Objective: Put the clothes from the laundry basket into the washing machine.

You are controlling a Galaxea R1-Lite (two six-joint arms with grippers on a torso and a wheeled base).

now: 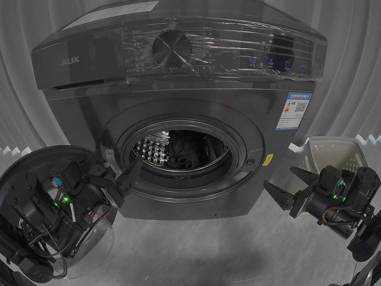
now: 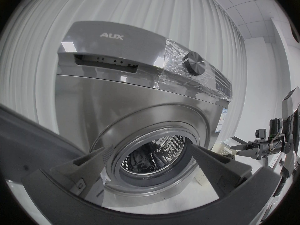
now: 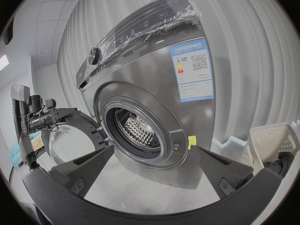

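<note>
Grey steel front-loading washing machine [image 1: 178, 100], one, with its round glass door [image 1: 24, 159] standing wide open. One dark heap of clothes [image 1: 186, 151] lies in the drum; the pieces can't be counted. One white perforated plastic laundry basket [image 1: 337, 151] stands to the machine's right, its bottom hidden. Both your grippers gape empty: left gripper [image 1: 121, 159] by the port rim, right gripper [image 1: 278, 176] just beside the basket. Likely risks: your left arm clips the door or rim, and cloth snags on the port lip.

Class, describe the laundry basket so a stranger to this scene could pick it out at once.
Find the big grey washing machine with its round door open. On the floor by its right side stands the basket. It alone is pale and perforated, beside the dark machine and the black right gripper.
</note>
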